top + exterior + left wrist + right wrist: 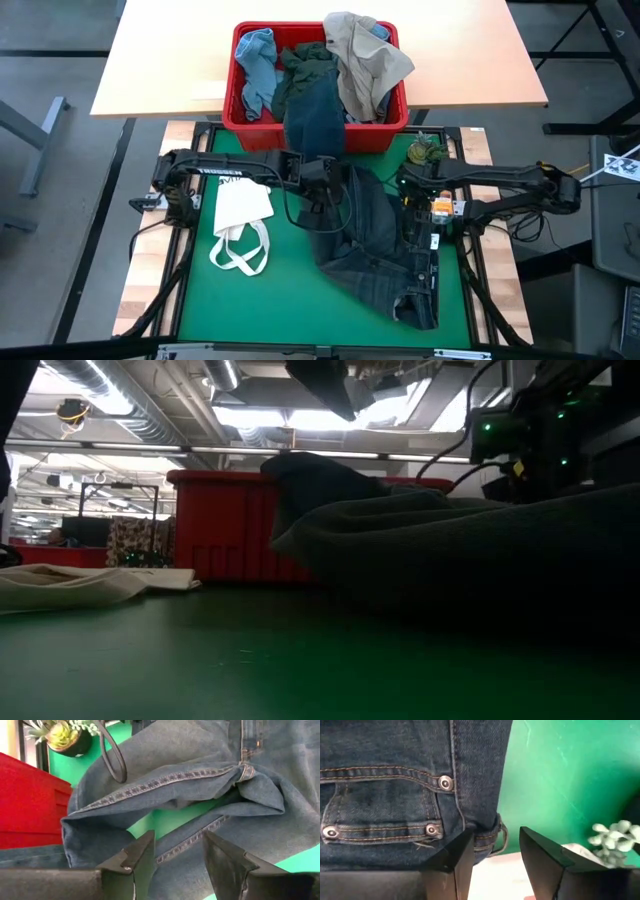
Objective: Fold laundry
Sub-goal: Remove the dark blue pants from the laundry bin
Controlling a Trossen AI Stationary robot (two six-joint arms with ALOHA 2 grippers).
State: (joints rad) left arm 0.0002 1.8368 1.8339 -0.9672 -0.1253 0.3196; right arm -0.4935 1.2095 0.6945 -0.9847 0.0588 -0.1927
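My left gripper (175, 857) hovers with its jaws parted and empty, directly above a jeans (375, 240) leg fold. My right gripper (492, 852) is likewise released, at the waistband edge by the rivets. The jeans lie on the green table (290, 300), long axis running from the red basket (395, 125) diagonally toward the near right corner. Both arms sit level; the left is nearer the leg, the right nearer the waist. Other garments remain in the basket.

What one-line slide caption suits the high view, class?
Dark jeans sprawl across the green mat between both open grippers, with more laundry heaped in the red bin.
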